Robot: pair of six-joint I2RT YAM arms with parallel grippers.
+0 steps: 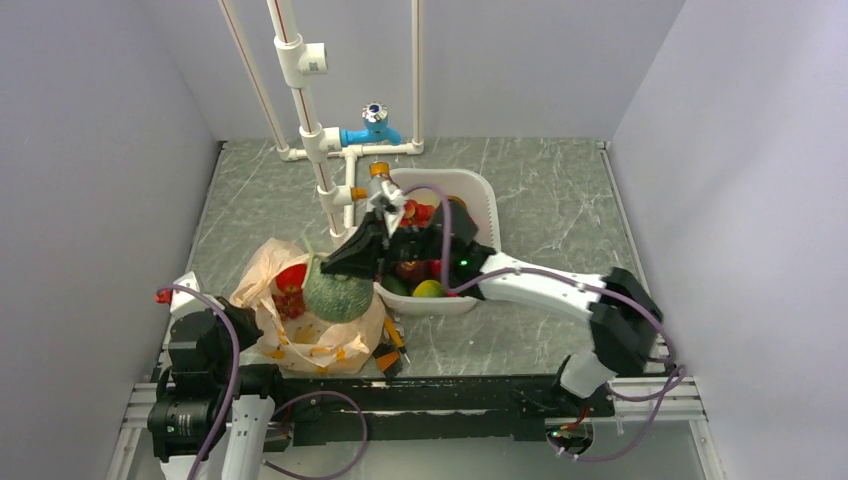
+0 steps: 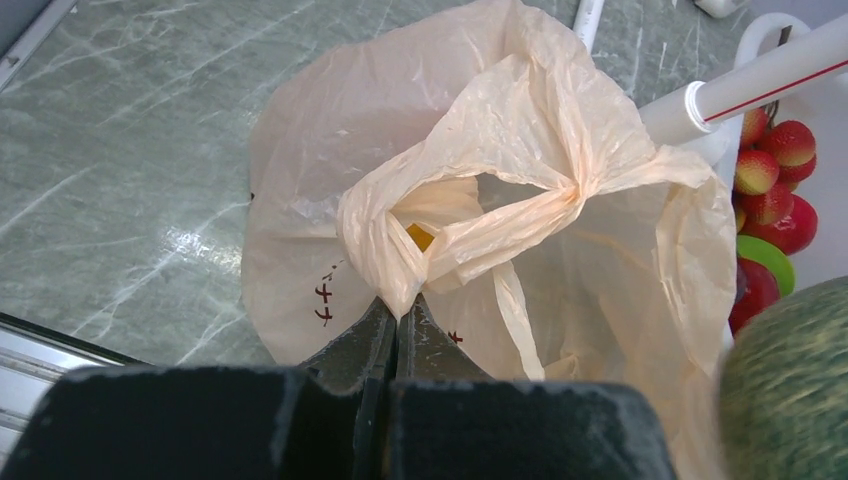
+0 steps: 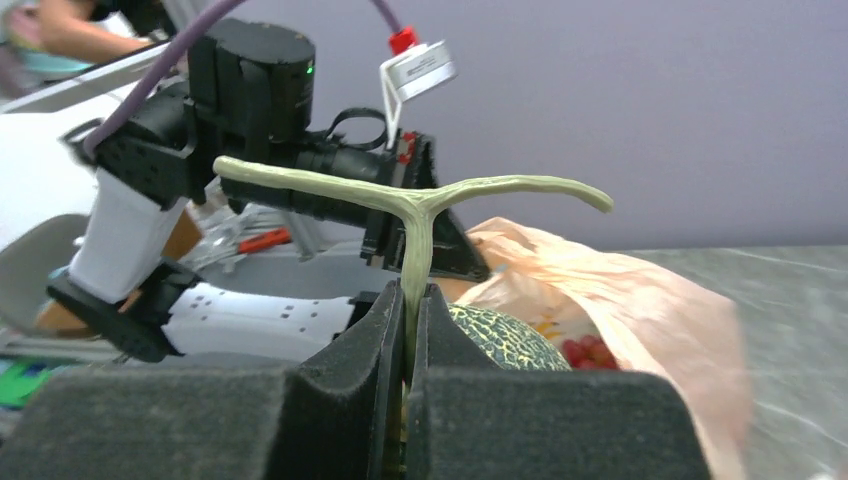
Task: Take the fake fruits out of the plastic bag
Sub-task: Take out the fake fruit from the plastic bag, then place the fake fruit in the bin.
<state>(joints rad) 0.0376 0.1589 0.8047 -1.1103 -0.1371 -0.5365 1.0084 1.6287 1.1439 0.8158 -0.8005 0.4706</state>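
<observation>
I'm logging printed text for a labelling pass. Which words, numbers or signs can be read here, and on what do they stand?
Plastic bag: small dark printed marks beside the left hand, like crossed strokes, creased and too small to read.
White pipe: a red stripe only, no letters.
Melon, white basin: no text seen.
Nothing else is readable.

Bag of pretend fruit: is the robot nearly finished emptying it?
Not yet. Nothing from it looks set down. The right fingers pinch the stem of the melon, holding it over the bag, while the left fingers grip its edge. A red fruit and grapes are inside.
</observation>
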